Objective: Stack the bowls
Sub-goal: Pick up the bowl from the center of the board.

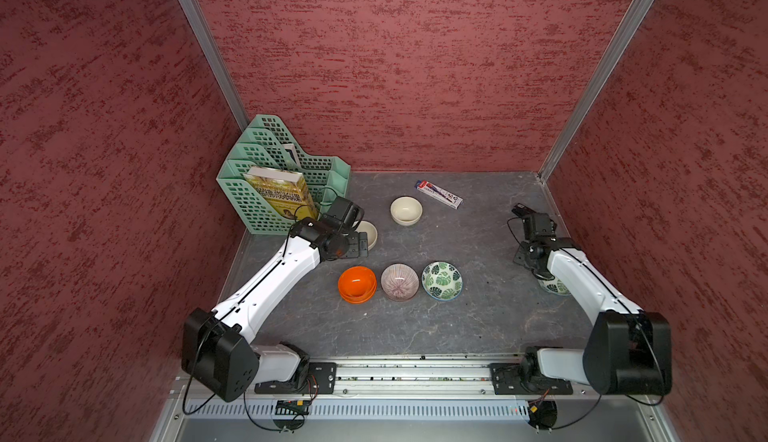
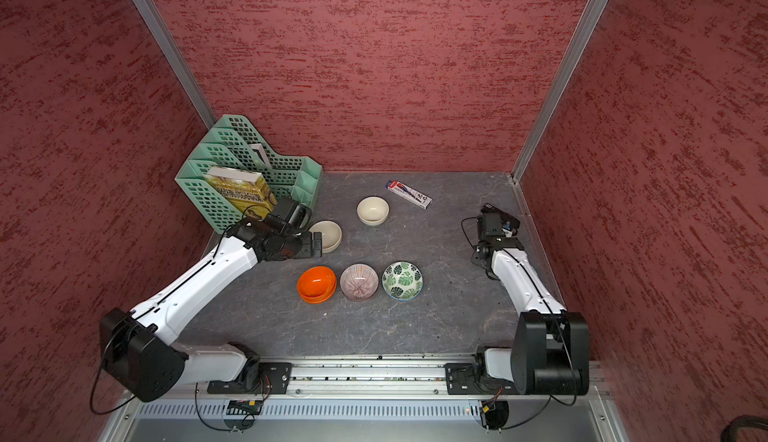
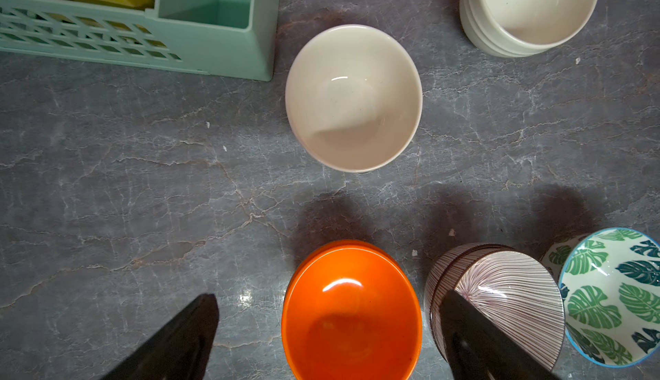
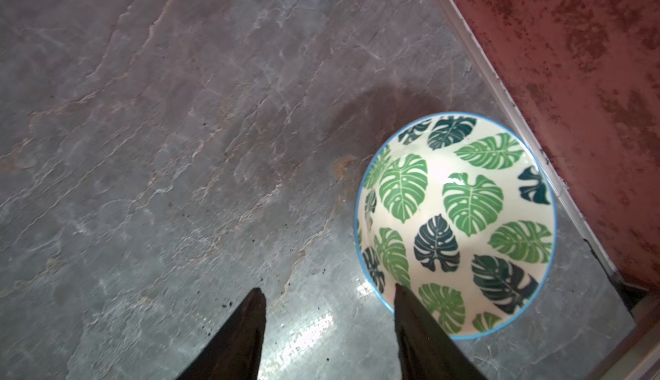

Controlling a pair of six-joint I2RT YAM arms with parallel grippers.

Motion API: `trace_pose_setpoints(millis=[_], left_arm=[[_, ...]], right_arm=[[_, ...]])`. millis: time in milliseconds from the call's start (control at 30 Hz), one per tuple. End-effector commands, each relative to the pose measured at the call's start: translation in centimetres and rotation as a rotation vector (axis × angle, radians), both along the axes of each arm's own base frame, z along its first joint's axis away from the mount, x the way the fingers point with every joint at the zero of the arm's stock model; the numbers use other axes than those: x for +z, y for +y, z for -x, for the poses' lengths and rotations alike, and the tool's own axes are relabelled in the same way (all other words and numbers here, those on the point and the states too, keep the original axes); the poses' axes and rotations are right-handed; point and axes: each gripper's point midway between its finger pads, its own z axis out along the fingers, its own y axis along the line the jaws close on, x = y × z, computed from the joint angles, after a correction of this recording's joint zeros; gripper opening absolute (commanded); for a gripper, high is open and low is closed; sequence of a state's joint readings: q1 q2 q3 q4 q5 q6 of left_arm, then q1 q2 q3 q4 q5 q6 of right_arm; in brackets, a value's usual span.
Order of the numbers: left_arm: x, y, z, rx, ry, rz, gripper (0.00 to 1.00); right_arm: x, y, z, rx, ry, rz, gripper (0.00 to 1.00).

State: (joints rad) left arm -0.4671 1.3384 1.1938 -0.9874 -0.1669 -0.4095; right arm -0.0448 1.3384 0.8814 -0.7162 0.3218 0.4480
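Grey marbled tabletop (image 1: 478, 327) sits inside dark red textured walls (image 1: 415, 66). Near the middle, three bowls stand in a row just beside one another: orange bowls (image 1: 357, 284) nested as a pair, a purple striped bowl (image 1: 400, 282) that also looks nested in a twin, and a single leaf bowl (image 1: 441, 280) with a blue rim.

Behind the row, a nested stack of cream bowls (image 1: 406, 210) stands alone. Another cream bowl (image 1: 371, 234) lies closer to the left arm, and the left gripper (image 1: 360, 244) partly covers it in both top views. In the left wrist view, the left gripper (image 3: 330, 294) has its jaws spread wide and holds nothing. The orange bowls show between its fingers, and one finger crosses in front of the striped bowl.

A mint green mesh file rack (image 1: 266, 170) stands in the back left corner with a yellow book (image 1: 280, 192) leaning inside it, close behind the left wrist. A flat white and blue packet (image 1: 438, 194) lies near the back wall.

At the right wall, a second leaf bowl (image 4: 460, 224) stands upright. In a top view, the right forearm (image 1: 582, 278) hides all but a sliver of it. The right gripper (image 4: 328, 289) has its jaws partly apart and grips nothing, with one finger over the bowl's near rim.
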Motion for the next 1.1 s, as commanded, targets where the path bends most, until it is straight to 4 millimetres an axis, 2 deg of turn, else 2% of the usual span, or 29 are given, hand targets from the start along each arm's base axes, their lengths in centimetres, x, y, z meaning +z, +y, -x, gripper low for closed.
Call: trace_pose_setpoints(millis=[0, 167, 267, 433, 567, 667, 733, 833, 967, 1033, 1067], left_arm=[[0.6, -0.1, -0.1, -0.013, -0.001, -0.030, 1.00], [1.4, 0.0, -0.3, -0.011, -0.008, -0.057, 1.00], [1.5, -0.1, -0.5, -0.008, -0.010, -0.062, 1.00], [1.2, -0.7, -0.8, -0.010, -0.002, -0.066, 1.00], [0.8, -1.0, -0.9, -0.017, 0.006, -0.072, 1.00], [0.8, -1.0, -1.0, -0.020, 0.005, -0.079, 1.00], [0.8, -1.0, -1.1, -0.022, 0.002, -0.087, 1.00], [0.6, -0.9, -1.3, -0.024, -0.001, -0.096, 1.00], [0.0, -1.1, -1.5, -0.026, -0.001, -0.093, 1.00], [-0.4, -1.3, -1.6, -0.024, 0.003, -0.088, 1.00], [-0.5, -1.4, -1.7, -0.025, 0.006, -0.086, 1.00]], right_arm=[[-0.2, -1.4, -1.3, -0.021, -0.021, 0.000, 0.60], [-2.7, -3.2, -1.4, -0.059, 0.020, -0.030, 0.60], [-4.1, -3.5, -1.7, -0.061, 0.038, -0.045, 0.60], [-5.0, -3.4, -2.3, -0.043, 0.047, -0.056, 0.57], [-5.6, -3.0, -2.3, -0.033, 0.047, -0.076, 0.45], [-6.0, -2.6, -2.0, -0.022, 0.036, -0.090, 0.29], [-6.0, -2.3, -1.9, -0.011, 0.032, -0.101, 0.15], [-5.8, -1.7, -1.9, 0.019, 0.024, -0.117, 0.01], [-4.5, 0.1, -2.0, 0.095, 0.019, -0.106, 0.00], [-3.8, 1.8, -2.2, 0.152, 0.030, -0.096, 0.00], [-2.6, 2.9, -2.4, 0.189, 0.014, -0.086, 0.00]])
